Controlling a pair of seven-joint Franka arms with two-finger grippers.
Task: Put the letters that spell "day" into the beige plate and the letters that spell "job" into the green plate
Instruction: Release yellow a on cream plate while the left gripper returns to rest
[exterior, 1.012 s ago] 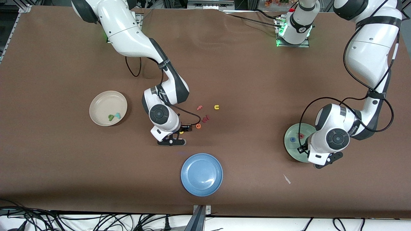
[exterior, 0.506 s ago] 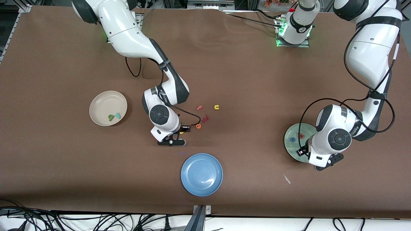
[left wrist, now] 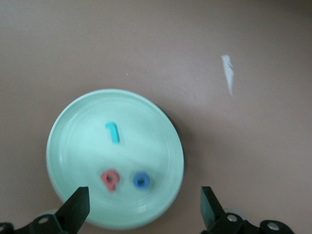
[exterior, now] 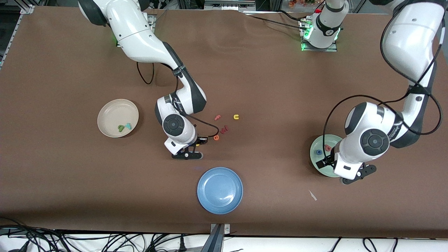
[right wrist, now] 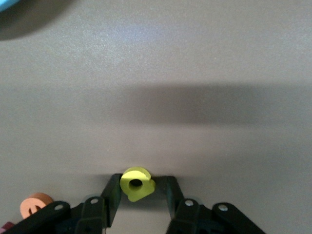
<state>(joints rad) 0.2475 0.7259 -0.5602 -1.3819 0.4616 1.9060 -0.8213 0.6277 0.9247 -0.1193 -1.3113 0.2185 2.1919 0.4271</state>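
The green plate [left wrist: 73, 141] holds the teal j [left wrist: 112, 132], the salmon-red b [left wrist: 110, 179] and the blue o [left wrist: 141, 180]. My left gripper [left wrist: 145, 197] hangs open above this plate [exterior: 312, 154] with nothing between its fingers. In the front view the b [exterior: 328, 147] and the o [exterior: 318, 152] show and the j is hidden. The beige plate [exterior: 112, 111] holds the green d [exterior: 121, 127] and the teal y [exterior: 128, 125]. My right gripper [right wrist: 139, 187] is down at the table, and the yellow a [right wrist: 137, 184] lies between its fingers. One finger touches the a and a small gap stays at the other.
An orange e [exterior: 216, 137], a red w [exterior: 224, 129], a pink f [exterior: 217, 117] and a yellow u [exterior: 236, 117] lie loose beside the right gripper. A blue plate [exterior: 219, 190] sits nearer the camera. A white scrap [exterior: 312, 195] lies near the green plate.
My left gripper has opened and risen over the green plate. The right gripper's fingers have drawn in toward the yellow a.
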